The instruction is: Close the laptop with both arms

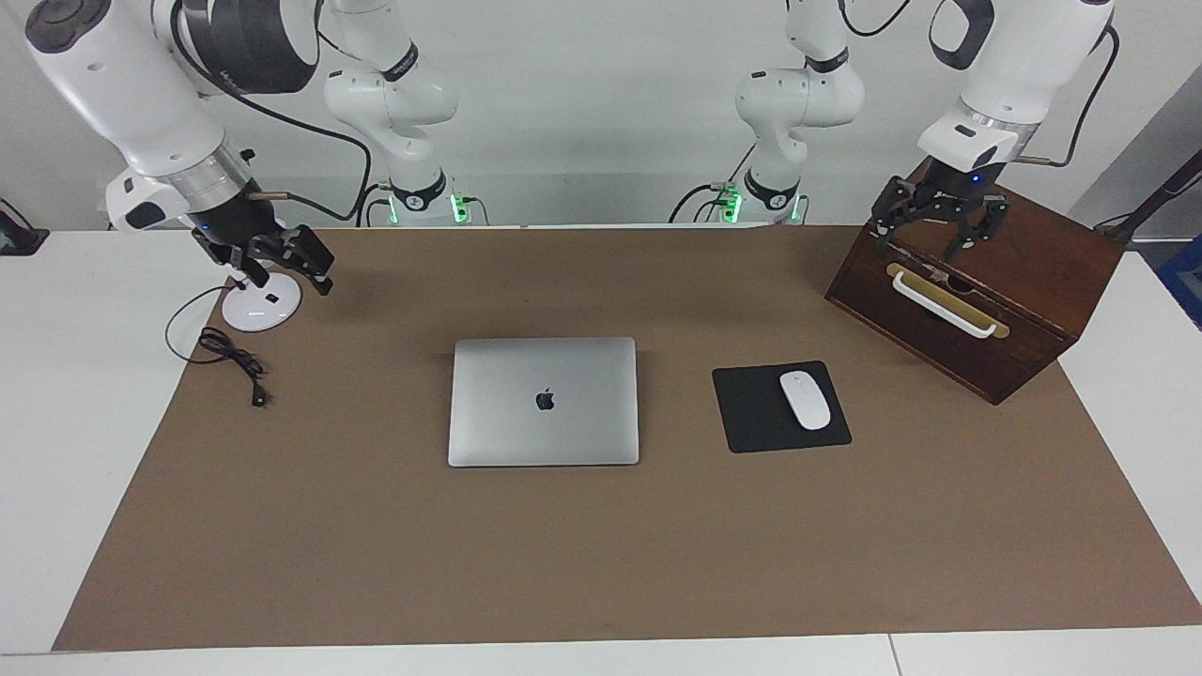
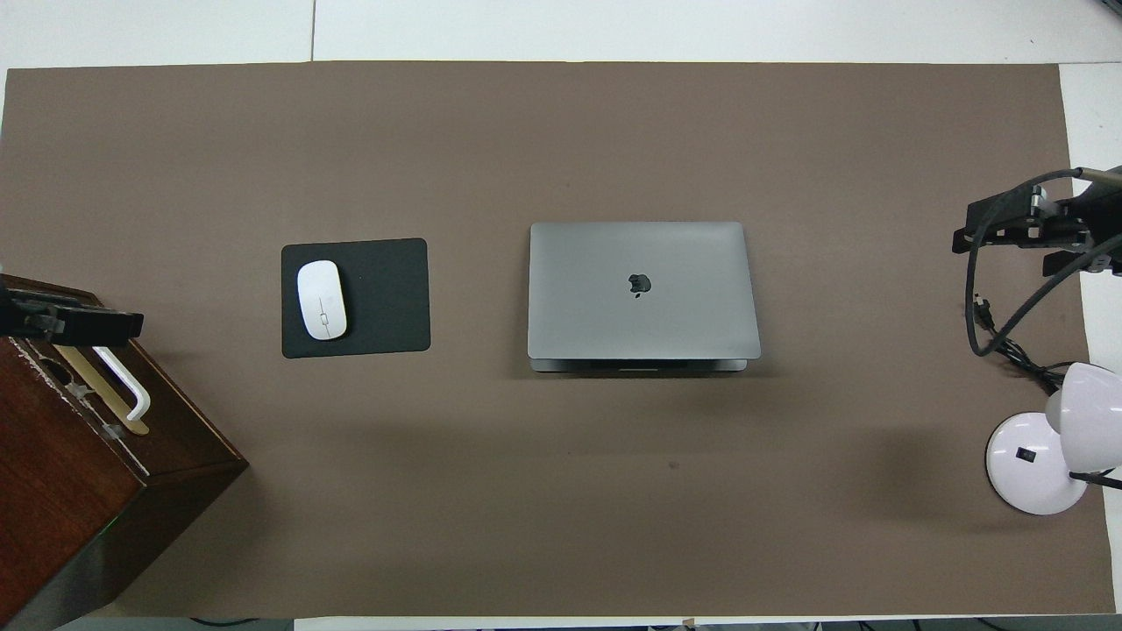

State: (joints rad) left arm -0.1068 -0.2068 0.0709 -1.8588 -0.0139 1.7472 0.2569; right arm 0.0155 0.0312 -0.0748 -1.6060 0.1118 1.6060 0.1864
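Observation:
The silver-grey laptop (image 1: 543,401) lies flat in the middle of the brown mat with its lid down and the dark apple logo facing up; it also shows in the overhead view (image 2: 642,289). My left gripper (image 1: 937,228) is open and empty, up in the air over the wooden box (image 1: 995,282); its tip shows in the overhead view (image 2: 83,324). My right gripper (image 1: 280,261) is open and empty, up in the air near the mat's edge; it also shows in the overhead view (image 2: 1021,223). Both grippers are well apart from the laptop.
A black mouse pad (image 1: 756,418) with a white mouse (image 1: 805,400) lies beside the laptop toward the left arm's end. The wooden box has a white handle (image 1: 942,305). A white lamp (image 2: 1039,460) and its black cable (image 1: 230,357) are at the right arm's end.

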